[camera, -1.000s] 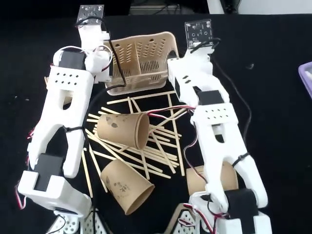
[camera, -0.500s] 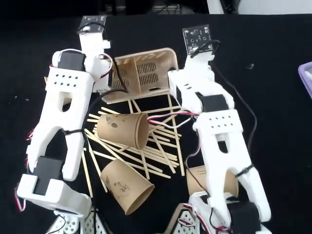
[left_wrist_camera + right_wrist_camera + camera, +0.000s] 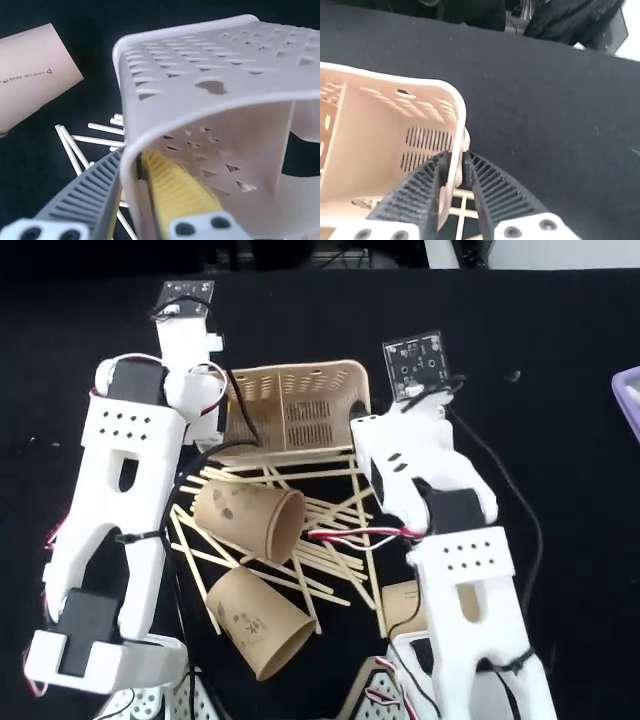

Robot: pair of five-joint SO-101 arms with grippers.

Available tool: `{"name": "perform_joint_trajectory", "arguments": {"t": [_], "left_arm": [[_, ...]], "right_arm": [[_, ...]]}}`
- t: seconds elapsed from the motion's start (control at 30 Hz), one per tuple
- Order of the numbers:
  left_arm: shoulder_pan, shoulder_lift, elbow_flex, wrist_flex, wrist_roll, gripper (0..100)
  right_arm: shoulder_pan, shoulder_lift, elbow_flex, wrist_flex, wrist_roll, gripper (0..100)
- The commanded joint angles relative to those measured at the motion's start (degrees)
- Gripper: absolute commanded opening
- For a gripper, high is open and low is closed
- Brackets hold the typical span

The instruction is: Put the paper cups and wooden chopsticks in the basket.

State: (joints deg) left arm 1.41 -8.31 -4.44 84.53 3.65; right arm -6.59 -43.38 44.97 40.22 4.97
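The left end effector (image 3: 139, 167) and right end effector (image 3: 453, 165) each clench a wall of the tilted basket (image 3: 300, 390). Chopsticks (image 3: 335, 552) and cups (image 3: 250, 520) litter the desk (image 3: 560, 490) beside it.

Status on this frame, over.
Left gripper, right gripper: each shut on basket rim. Paper cups, chopsticks out on table. Right arm covers one cup.

Overhead camera looks steeply down on the black table (image 3: 585, 540), arms running up from the lower edge, basket (image 3: 300, 400) in the upper middle. Left wrist camera sits tight behind the left gripper (image 3: 135, 159), nose against the basket wall. Right wrist camera peers along the right gripper (image 3: 455, 157) at the opposite rim, table beyond. All three share the basket.
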Motion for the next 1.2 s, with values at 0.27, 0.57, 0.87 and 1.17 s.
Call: {"name": "perform_joint_trajectory", "arguments": {"t": [0.27,0.57,0.87,1.17], "left_arm": [[-2.0,-2.6,2.6,-15.1,0.2,4],[-2.0,-2.6,2.3,-16.1,0.4,15],[-2.1,-3.1,2.0,-18.6,0.4,17],[-3.0,-3.3,0.6,-25.1,2.9,21]], "right_arm": [[2.1,-3.0,-1.5,-13.4,1.0,1.1],[2.1,16.6,-10.0,-14.5,0.5,1.1],[0.9,27.7,-27.1,-3.9,0.5,27.6],[-0.2,27.7,-39.4,3.9,0.6,25.5]]}}
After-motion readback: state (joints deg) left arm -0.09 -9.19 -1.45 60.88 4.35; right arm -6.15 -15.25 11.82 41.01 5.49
